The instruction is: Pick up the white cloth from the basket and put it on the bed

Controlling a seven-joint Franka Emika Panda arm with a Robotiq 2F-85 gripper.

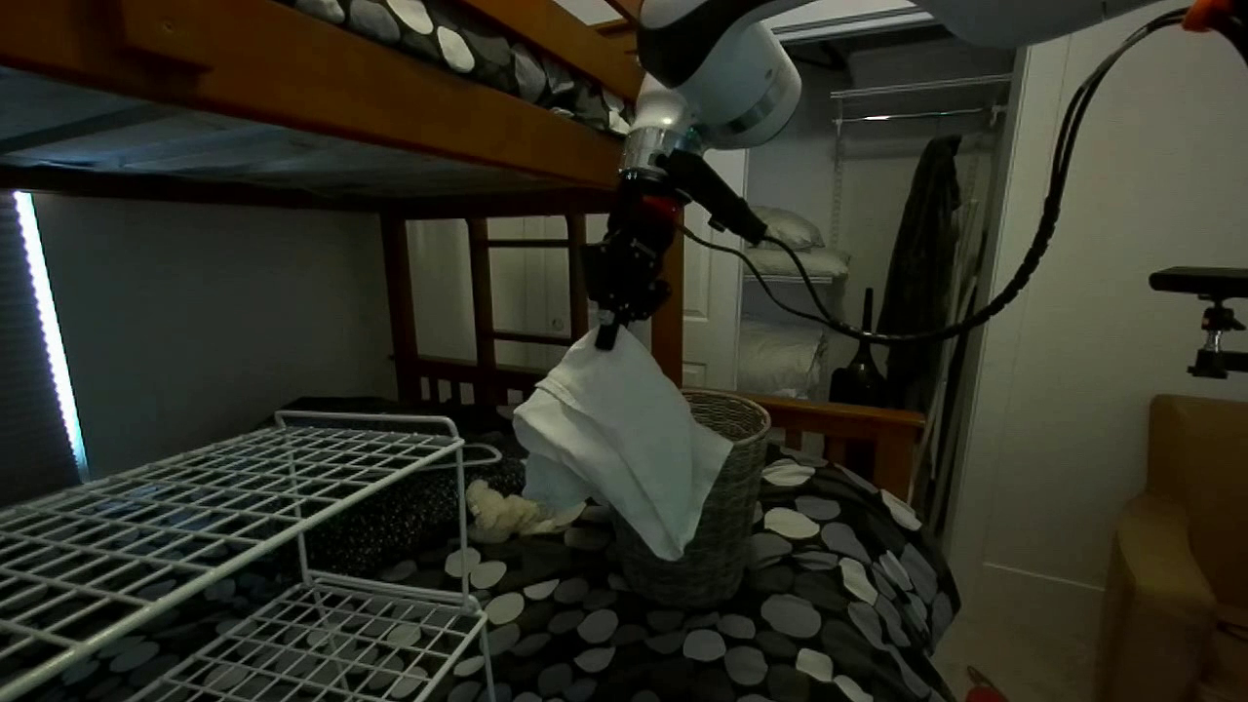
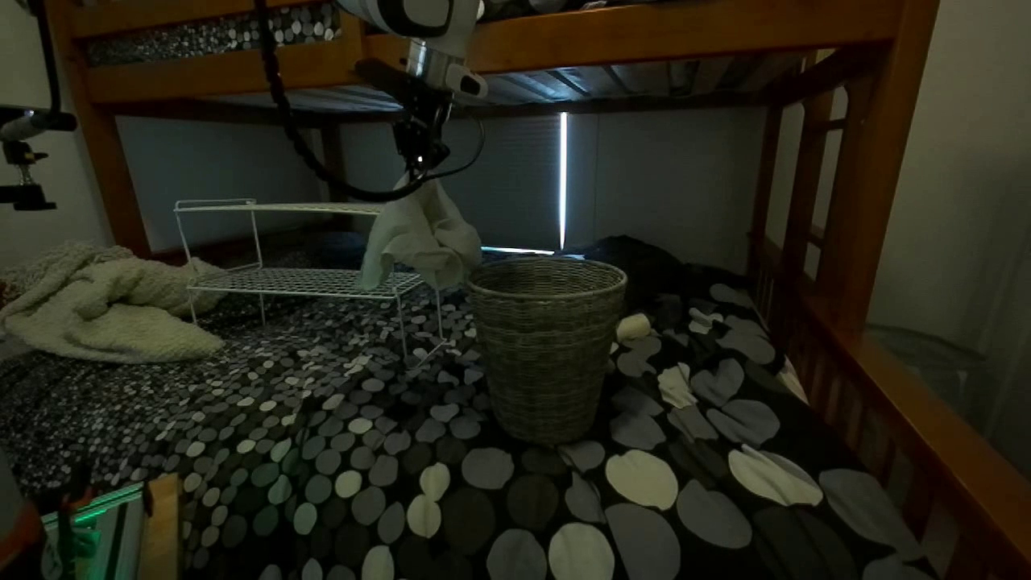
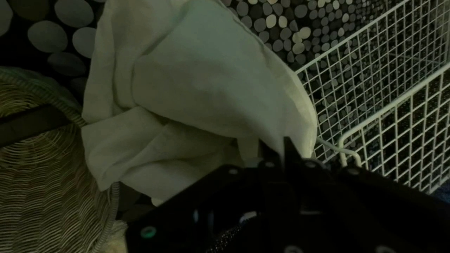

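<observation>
Above lower bed point(image 2: 346, 467): one tool point(image 1: 606, 337) pinching one white cloth point(image 1: 624, 429), near one basket point(image 2: 549, 362).

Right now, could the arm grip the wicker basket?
Probably not: its pincer is closed on the white cloth. The wicker basket stands close by, open-topped, so an emptied pincer could likely reach it.

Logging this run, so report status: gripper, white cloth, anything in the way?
Gripper shut on white cloth. Cloth hanging over bed, beside basket; contact with basket unclear. White wire rack nearby, possibly in the way.
</observation>
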